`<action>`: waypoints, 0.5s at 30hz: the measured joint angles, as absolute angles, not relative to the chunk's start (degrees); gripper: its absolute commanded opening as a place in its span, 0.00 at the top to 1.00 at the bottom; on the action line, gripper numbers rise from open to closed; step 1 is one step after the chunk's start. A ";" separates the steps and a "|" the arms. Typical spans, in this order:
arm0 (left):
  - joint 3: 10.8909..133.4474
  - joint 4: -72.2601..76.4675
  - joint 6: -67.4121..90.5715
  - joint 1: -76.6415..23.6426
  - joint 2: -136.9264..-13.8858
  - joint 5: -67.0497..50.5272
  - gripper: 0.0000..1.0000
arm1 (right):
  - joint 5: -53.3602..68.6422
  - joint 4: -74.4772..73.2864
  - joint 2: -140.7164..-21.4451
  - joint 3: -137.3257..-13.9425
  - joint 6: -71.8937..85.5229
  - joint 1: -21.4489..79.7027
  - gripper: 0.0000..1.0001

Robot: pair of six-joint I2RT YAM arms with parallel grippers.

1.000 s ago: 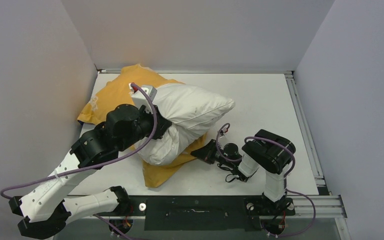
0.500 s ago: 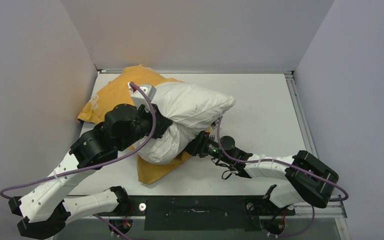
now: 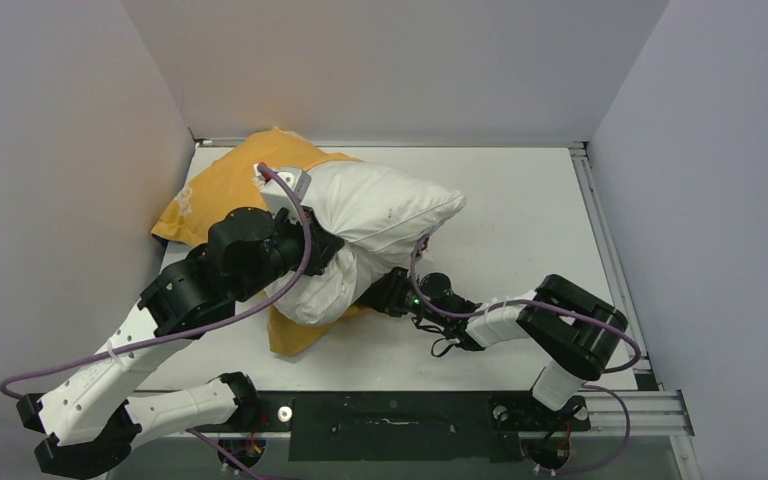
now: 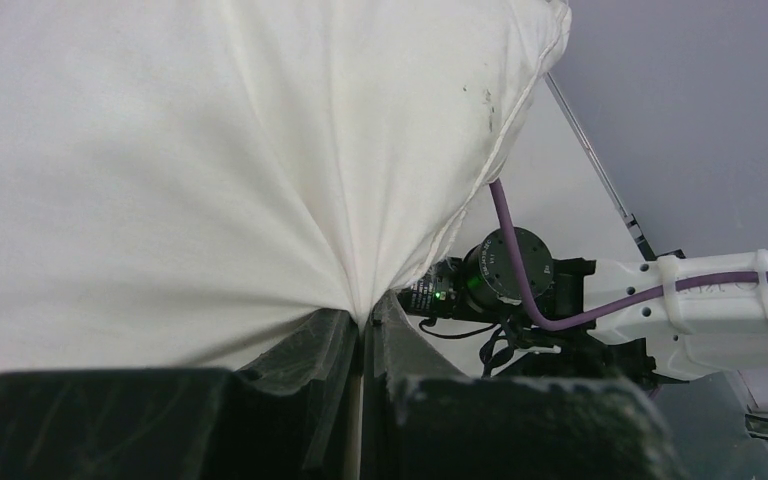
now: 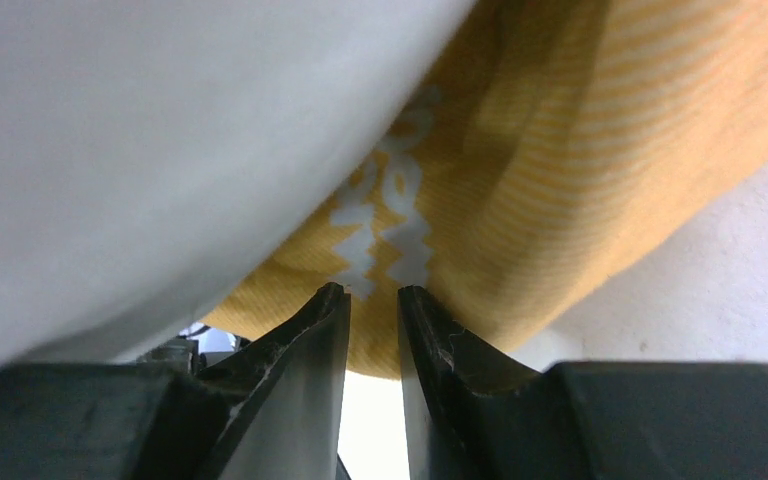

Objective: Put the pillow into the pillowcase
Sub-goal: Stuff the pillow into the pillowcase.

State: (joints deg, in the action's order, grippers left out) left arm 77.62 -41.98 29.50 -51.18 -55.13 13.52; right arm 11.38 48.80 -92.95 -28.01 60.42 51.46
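**Inspector:** What has changed over the last second?

**Assistant:** Only the right pincer (image 3: 378, 295). It was parked on the worktop (image 3: 530, 200) right of centre, its fingertips at the right edge of the pillowcase (image 3: 215, 190). It has since reached left and now sits under the lower edge of the pillow (image 3: 385, 210), at the middle of the overhead frame. The orange corner at lower centre has drawn back to the left.

**Inspector:** Its state?

**Assistant:** In its own camera the jaws stand a narrow slit apart. The tips are against the orange lettered cloth, beneath the white bulge. No cloth is caught between them.

**Inspector:** And the left pincer (image 4: 363, 322)?

**Assistant:** Unmoved. It is pressed together on a pleat of the pillow's fabric, which fans out from the fingertips in the wrist view. Overhead, it holds the pillow's lower left flank, left of centre.

**Inspector:** Where does the pillow lie?

**Assistant:** On top of the pillowcase, centre-left of the worktop, with one corner pointing right. The case spreads out behind it toward the upper left. No part of the pillow is visibly inside, and the opening itself is hidden.

**Inspector:** Meaning for the task?

**Assistant:** In my judgement the right side is going for the case's edge while the left steadies the pillow. Insertion has not begun. The risk is a pinch that takes pillow fabric as well.
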 measured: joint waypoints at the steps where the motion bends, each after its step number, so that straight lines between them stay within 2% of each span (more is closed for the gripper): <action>1: 77.62 -41.98 29.50 -51.18 -55.13 13.52 1.00 | 11.35 50.50 -93.73 -28.01 60.86 51.44 0.74; 11: 77.62 -42.06 29.52 -51.18 -54.87 13.52 1.00 | 12.14 75.37 -109.95 -28.12 71.66 50.22 0.72; 15: 77.62 -42.52 29.52 -51.18 -54.59 13.50 1.00 | 12.60 81.10 -115.98 -29.39 76.25 48.66 0.70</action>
State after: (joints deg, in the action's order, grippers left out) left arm 77.62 -42.52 29.52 -51.18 -54.59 13.50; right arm 12.60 81.10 -115.98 -29.39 76.25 48.66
